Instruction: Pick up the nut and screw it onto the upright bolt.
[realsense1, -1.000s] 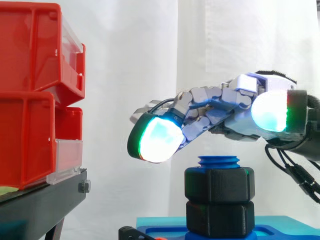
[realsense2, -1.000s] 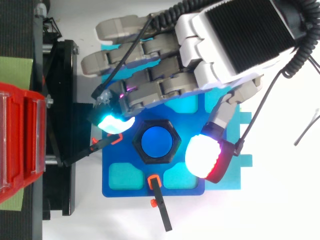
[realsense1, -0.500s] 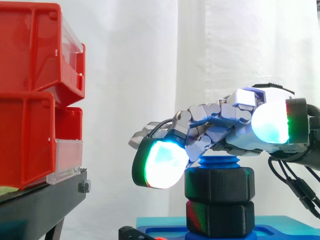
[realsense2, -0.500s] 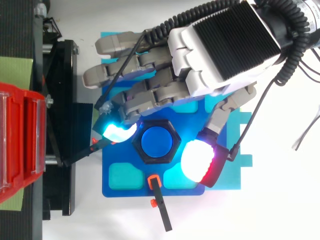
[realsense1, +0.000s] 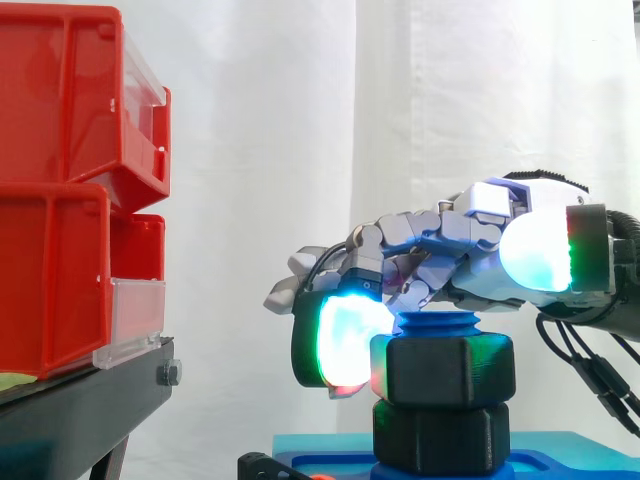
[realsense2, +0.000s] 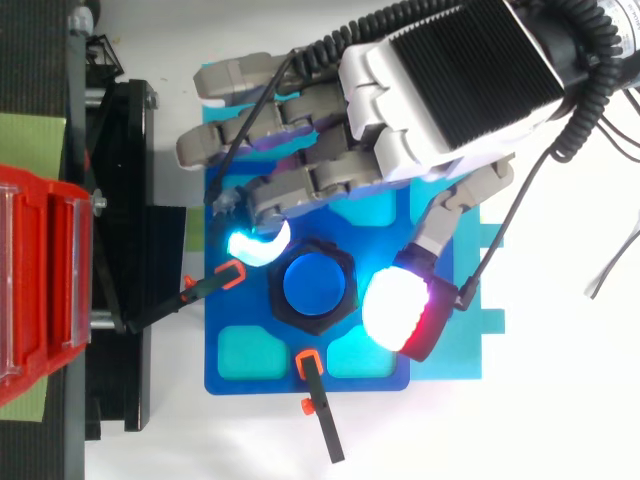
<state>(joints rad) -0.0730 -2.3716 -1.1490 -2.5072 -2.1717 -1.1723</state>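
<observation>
While my hand hangs over the black nut, which sits threaded on the upright blue bolt in the blue fixture, my fingers are bent and spread. One glowing fingertip touches the nut's left face; the thumb pad rides right of it, seemingly higher, not pinching. Risk: a one-sided push skids off the flat, or cocks the nut and binds the thread.

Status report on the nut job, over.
Hand low over the top nut, grip unclear. Top nut on the bolt, above a second nut. No obstruction seen.
</observation>
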